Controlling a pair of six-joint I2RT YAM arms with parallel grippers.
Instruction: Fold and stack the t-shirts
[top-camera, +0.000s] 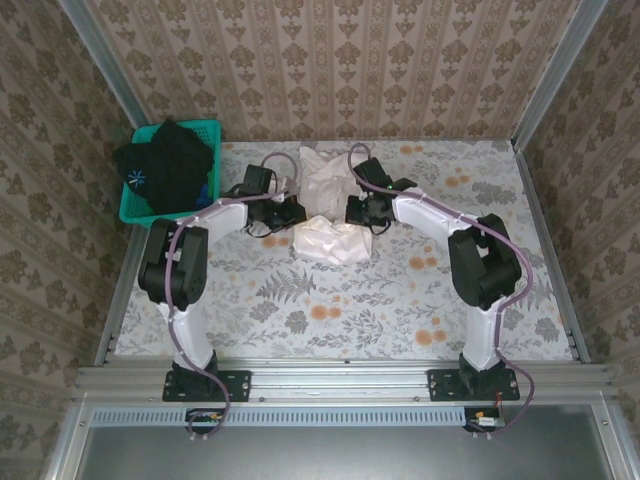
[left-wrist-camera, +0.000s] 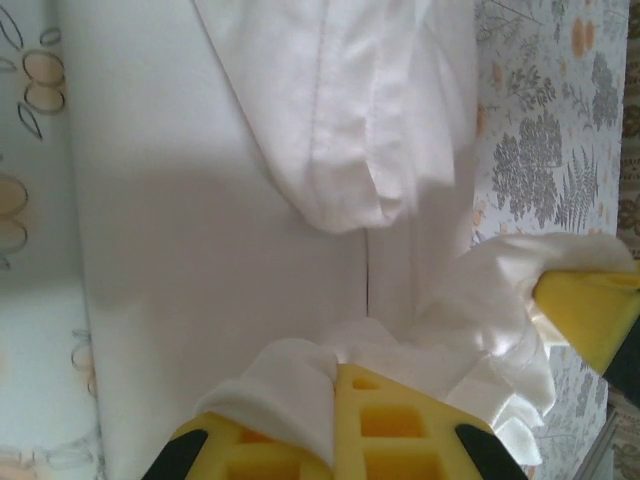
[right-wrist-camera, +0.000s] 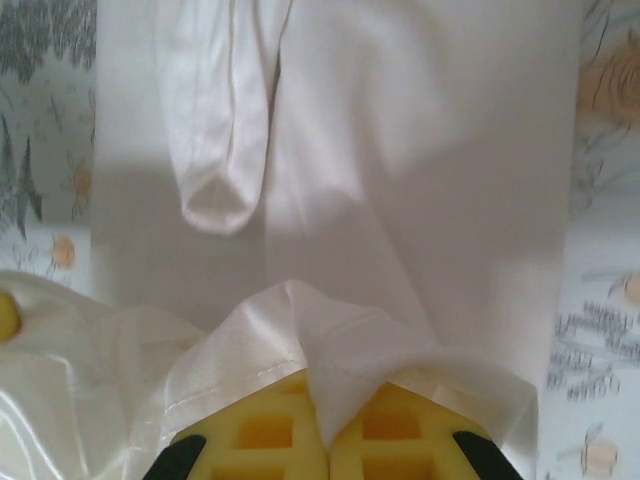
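A: Where does the crumpled white cloth t-shirt lie relative to the claws?

B: In the middle of the table, directly between them. The left gripper is at its left edge and the right gripper is at its right edge. They sit level with each other, so neither arm is nearer. Both touch the shirt.

A: Are the claws closed?

B: Both are clamped on cloth. In the left wrist view the left gripper has a bunch of white fabric pinched between its yellow pads. In the right wrist view the right gripper squeezes a hemmed edge the same way.

A: And the shirt's long axis?

B: It runs near to far, across the line joining the two claws. One part lies flat toward the far side with a sleeve folded onto it. Another part is heaped just nearer than the claws.

A: What does the coming move turn on?

B: Probably on both arms travelling together along that near-far axis, keeping the held edge straight so the fold lands square.

A: Any containers?

B: A teal plastic mesh basket stands at the far left corner of the flower-patterned table. A dark garment with a small pale star mark is draped in it and spills over the rim. Whether it is another t-shirt cannot be told.
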